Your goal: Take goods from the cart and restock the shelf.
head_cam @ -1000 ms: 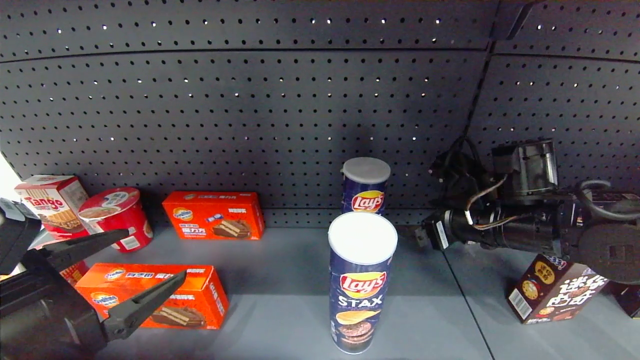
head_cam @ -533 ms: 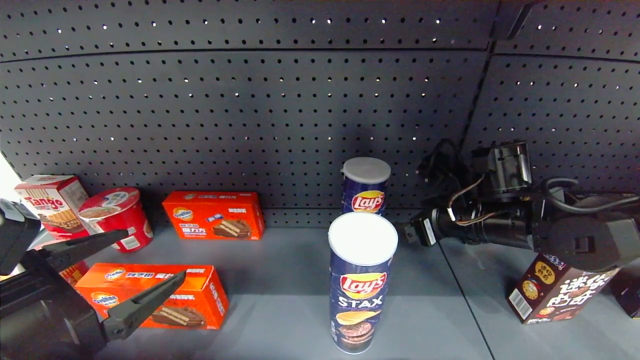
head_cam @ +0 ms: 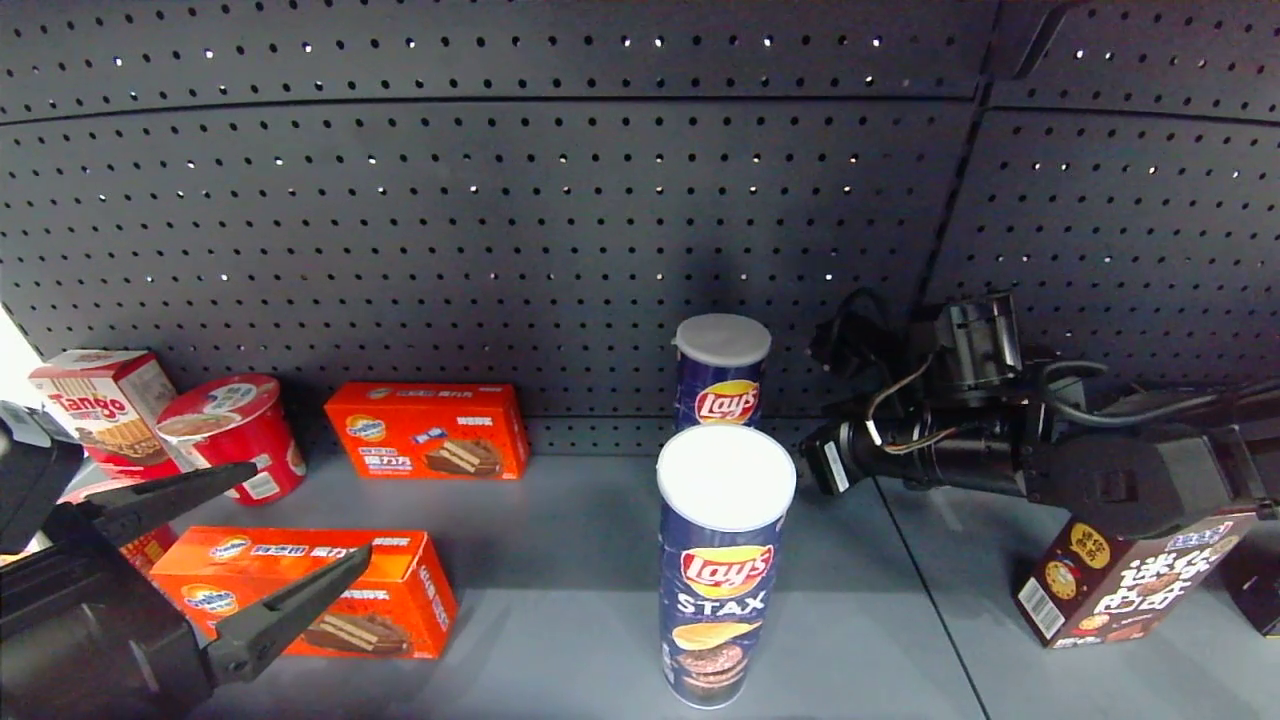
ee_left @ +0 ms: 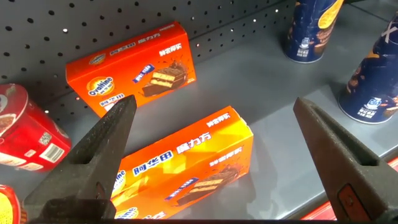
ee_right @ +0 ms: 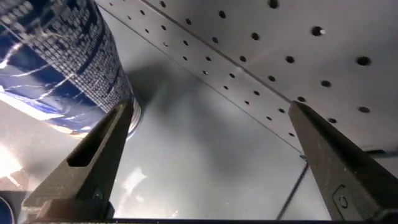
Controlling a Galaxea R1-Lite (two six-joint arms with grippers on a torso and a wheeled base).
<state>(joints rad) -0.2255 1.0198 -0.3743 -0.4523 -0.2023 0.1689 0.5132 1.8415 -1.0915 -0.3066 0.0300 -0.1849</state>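
The right arm has swung in toward the back can, which has slid slightly to the left. It now stands straighter behind the front can, the landmark used here.

The grey shelf fills the scene, with a pegboard wall behind it. The left gripper hangs far to the left of the front can, its jaws spread wide and holding nothing. Beneath it lies a flat orange box, with a second orange box behind and to the left of the front can. A brown box leans to the right of the front can.

The back can is the item being restocked. It stands upright directly behind the front can, against the wall. The right gripper is at its base with the jaws released and wide apart. One finger is just beside the can, and contact cannot be confirmed.

The step appears to be lining this can up in its row. It looks tall and narrow, so it may tip easily. Any further push should be low and slow. The jaws should stay open as the arm withdraws to the right, away from both cans.
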